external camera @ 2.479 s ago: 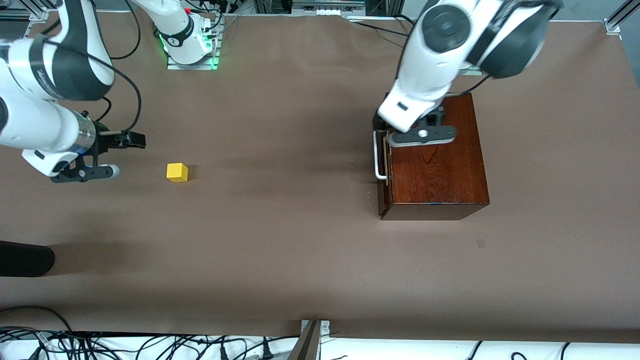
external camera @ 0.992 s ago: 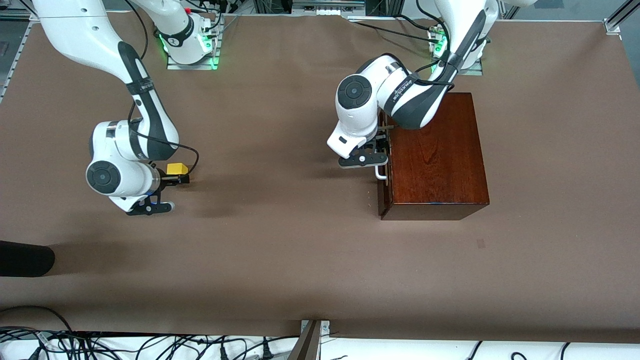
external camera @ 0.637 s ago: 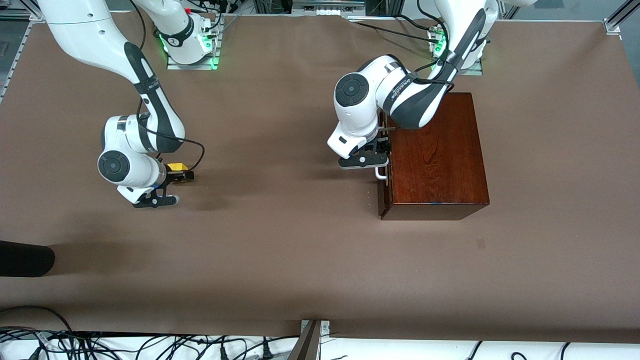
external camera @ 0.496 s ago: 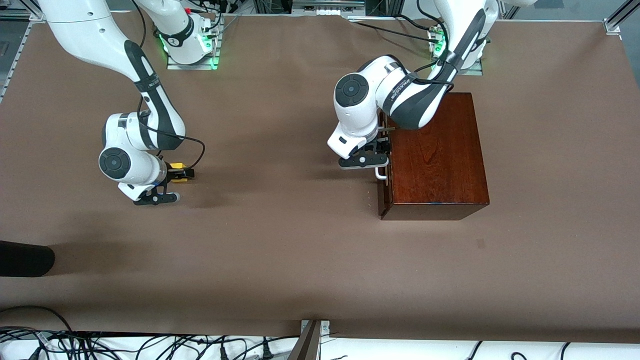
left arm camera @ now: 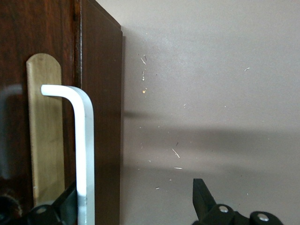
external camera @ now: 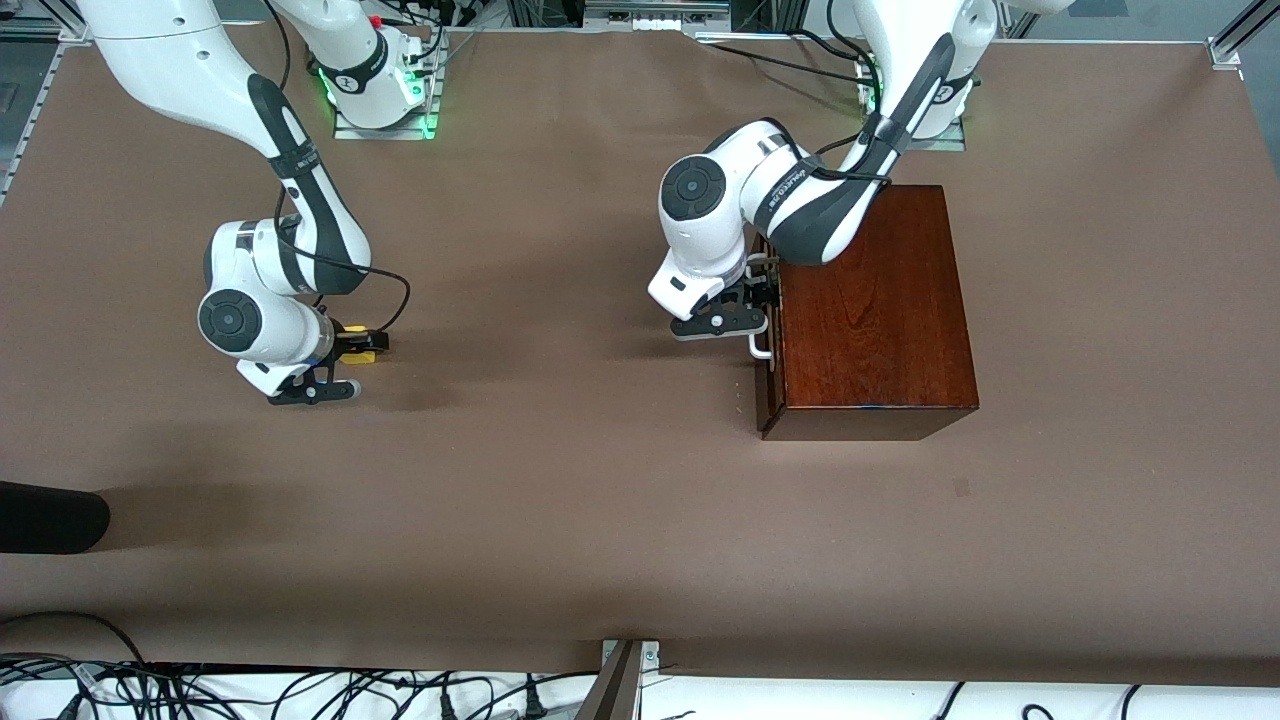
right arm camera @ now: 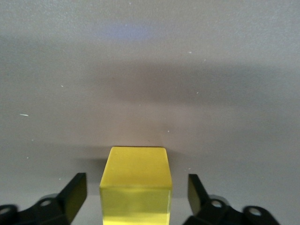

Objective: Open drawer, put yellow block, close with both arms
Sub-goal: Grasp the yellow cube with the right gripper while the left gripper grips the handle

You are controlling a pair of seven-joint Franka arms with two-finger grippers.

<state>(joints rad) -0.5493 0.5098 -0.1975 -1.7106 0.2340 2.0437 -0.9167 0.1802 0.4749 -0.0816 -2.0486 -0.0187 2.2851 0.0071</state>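
The yellow block (right arm camera: 136, 185) rests on the brown table, toward the right arm's end. My right gripper (right arm camera: 136, 192) is low around it, open, with a finger on each side and a small gap showing on both. From the front, the block (external camera: 363, 356) peeks out under the right gripper (external camera: 356, 346). The drawer (external camera: 768, 385) sits shut in the mahogany box (external camera: 870, 310). My left gripper (external camera: 762, 297) is open at the white handle (left arm camera: 84, 154). One finger (left arm camera: 65, 206) lies between the handle and the drawer front, while the other (left arm camera: 202, 197) hangs over the table.
A dark rounded object (external camera: 50, 517) pokes in at the right arm's end, near the front camera. Cables and a metal bracket (external camera: 620, 680) line the edge nearest that camera. The arm bases (external camera: 380, 95) stand at the farthest edge.
The right gripper has settled lower around the yellow block and its fingers have drawn in a little. The left arm's wrist shifted slightly at the handle. The drawer and block have not moved.
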